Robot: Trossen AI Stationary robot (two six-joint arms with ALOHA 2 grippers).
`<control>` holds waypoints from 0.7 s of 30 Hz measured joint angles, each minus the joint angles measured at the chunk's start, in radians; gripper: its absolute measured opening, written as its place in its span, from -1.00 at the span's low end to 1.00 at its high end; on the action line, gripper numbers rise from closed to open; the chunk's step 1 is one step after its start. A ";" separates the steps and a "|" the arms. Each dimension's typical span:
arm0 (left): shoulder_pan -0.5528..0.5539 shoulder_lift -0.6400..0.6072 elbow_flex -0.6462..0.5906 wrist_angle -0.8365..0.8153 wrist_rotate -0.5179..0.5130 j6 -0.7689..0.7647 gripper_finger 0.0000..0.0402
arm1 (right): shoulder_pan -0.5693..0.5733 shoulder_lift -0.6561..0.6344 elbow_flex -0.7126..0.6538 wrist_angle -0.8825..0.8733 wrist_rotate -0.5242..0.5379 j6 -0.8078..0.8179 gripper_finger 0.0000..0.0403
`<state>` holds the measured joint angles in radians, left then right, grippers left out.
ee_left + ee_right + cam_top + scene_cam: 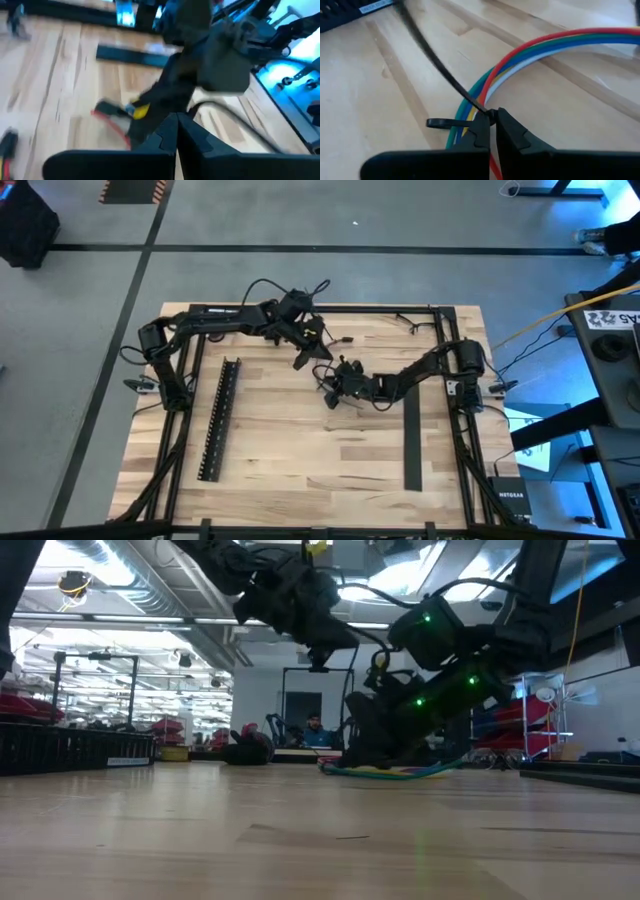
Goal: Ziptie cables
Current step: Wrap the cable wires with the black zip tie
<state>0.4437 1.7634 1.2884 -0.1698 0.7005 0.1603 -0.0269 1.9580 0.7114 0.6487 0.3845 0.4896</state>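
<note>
I hold the right tool (492, 131) closed on the zip-tie (445, 75) looped around the cables (530, 52), mid-counter; left tool (177, 132) closed, nearby above.

Both arms crowd the middle of the counter (300, 450) toward its far edge: the left gripper (300, 360) hangs just beside the right gripper (335, 385), which sits low over the cables (530, 55), leaving little room between them. The long slotted bar (220, 420) blocks the left side, a dark strip (412, 442) the right; the near half between them lies open
</note>
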 joint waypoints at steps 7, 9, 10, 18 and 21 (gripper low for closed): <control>0.089 -0.039 0.001 -0.252 -0.040 0.094 -0.74 | 0.000 -0.007 0.011 0.004 -0.030 0.000 -0.97; 0.109 -0.042 -0.015 -0.300 -0.064 0.140 -0.62 | 0.000 -0.007 0.011 0.005 -0.035 0.000 -0.97; 0.112 -0.041 -0.032 -0.306 -0.068 0.154 -0.56 | 0.000 -0.007 0.011 0.005 -0.036 0.000 -0.97; 0.010 -0.015 -0.235 -0.049 -0.073 0.269 -0.35 | 0.000 -0.007 0.011 0.007 -0.034 0.001 -0.96; -0.053 0.003 -0.289 0.139 -0.115 0.257 -0.37 | 0.000 -0.007 0.011 0.008 -0.034 0.002 -0.96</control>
<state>0.3910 1.7668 0.9994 -0.0310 0.5851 0.4175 -0.0265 1.9507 0.7219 0.6568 0.3508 0.4917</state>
